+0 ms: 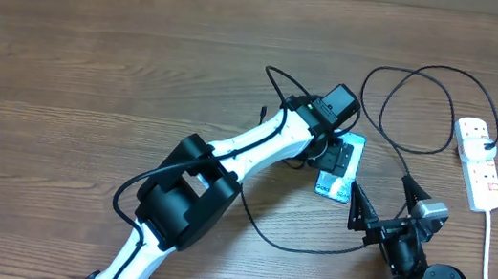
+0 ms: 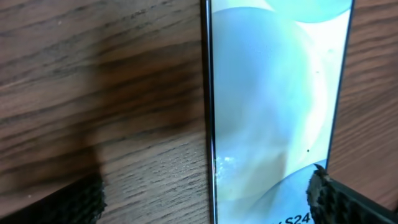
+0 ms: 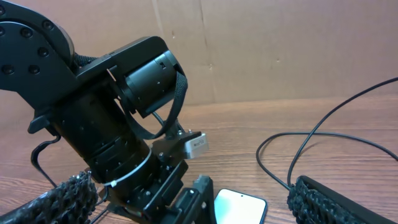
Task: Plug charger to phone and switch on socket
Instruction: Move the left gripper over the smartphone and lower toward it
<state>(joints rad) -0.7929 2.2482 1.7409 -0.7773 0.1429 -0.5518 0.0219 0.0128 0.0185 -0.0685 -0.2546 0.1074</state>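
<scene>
Centre-right overhead, left gripper [image 2: 208, 205] hovers over slim teal-screened phone [image 2: 273, 106], jaws released; right gripper [image 1: 380, 184] also open, but off to the phone's right. Likely phone-securing step; next: close on its long edges.

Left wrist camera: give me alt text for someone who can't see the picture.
A phone with a pale blue screen lies flat on a wooden table, filling the right half of the frame. The left gripper hangs open over it, its black ridged fingertips at the bottom corners.
</scene>
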